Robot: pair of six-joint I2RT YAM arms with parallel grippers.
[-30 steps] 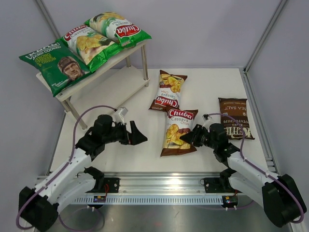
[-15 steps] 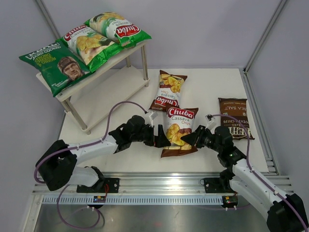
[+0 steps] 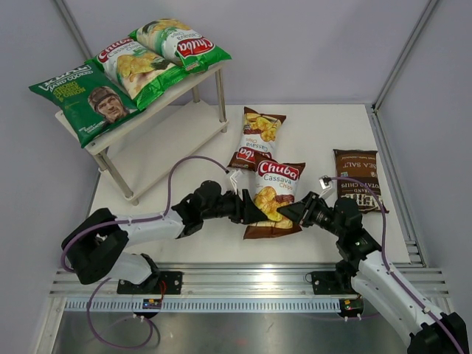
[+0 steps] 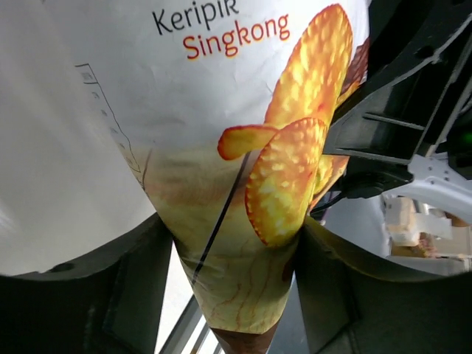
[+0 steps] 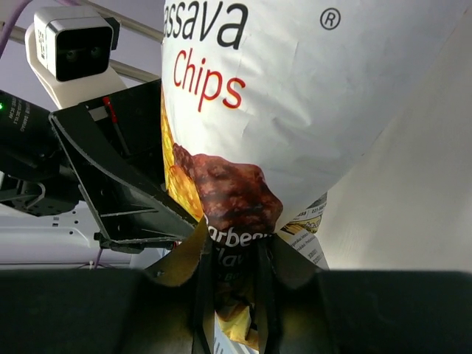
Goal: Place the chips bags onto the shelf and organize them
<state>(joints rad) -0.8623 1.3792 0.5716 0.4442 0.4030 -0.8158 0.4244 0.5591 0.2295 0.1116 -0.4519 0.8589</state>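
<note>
Brown Chuba bag [image 3: 274, 193], logo far, clamped by left end effector [image 3: 256, 214], right end effector [image 3: 287, 214]

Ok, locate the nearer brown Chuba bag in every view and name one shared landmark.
Top external: brown Chuba bag, just right of centre.
Left wrist: the bag fills the top, narrowing downward.
Right wrist: the bag sits upper centre and right, narrowing at bottom centre.
Shared landmark: its printed golden chips.
</note>
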